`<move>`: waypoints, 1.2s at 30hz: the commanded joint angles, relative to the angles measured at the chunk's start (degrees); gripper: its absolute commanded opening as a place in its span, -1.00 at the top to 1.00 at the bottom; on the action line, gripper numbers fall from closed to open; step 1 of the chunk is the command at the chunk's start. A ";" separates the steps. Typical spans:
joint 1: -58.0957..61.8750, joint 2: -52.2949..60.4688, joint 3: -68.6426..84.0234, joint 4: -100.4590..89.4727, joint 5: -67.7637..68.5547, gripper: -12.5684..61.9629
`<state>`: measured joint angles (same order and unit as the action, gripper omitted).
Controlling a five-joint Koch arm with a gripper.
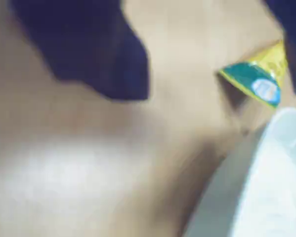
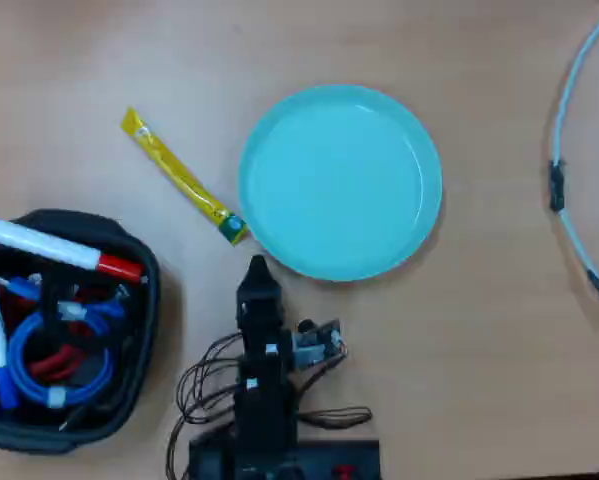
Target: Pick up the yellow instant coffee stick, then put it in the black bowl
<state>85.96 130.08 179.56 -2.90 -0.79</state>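
Overhead view: black bowl (image 2: 139, 330) holds markers (image 2: 49, 248) and cables (image 2: 59, 365); teal plate (image 2: 419, 180) empty.

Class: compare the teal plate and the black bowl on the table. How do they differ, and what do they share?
The teal plate is round, shallow and empty; the black bowl is a rounded square, deeper, holding markers and cables. The plate sits centre, the bowl lower left in the overhead view. Both rest flat on the table.

From overhead I see the long yellow coffee stick (image 2: 181, 177) on bare wooden worktop (image 2: 69, 90), open above and to its left. Its green end lies just beside the round teal plate (image 2: 340, 181). The black bowl (image 2: 144, 300) is crowded with markers and cables.
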 commanded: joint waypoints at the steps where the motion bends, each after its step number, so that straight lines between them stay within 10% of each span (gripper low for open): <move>1: -8.35 5.45 -24.43 35.60 0.35 -0.15; 36: -11.78 -30.23 -80.77 73.65 2.90 -0.15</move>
<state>74.71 101.34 106.08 64.69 -0.70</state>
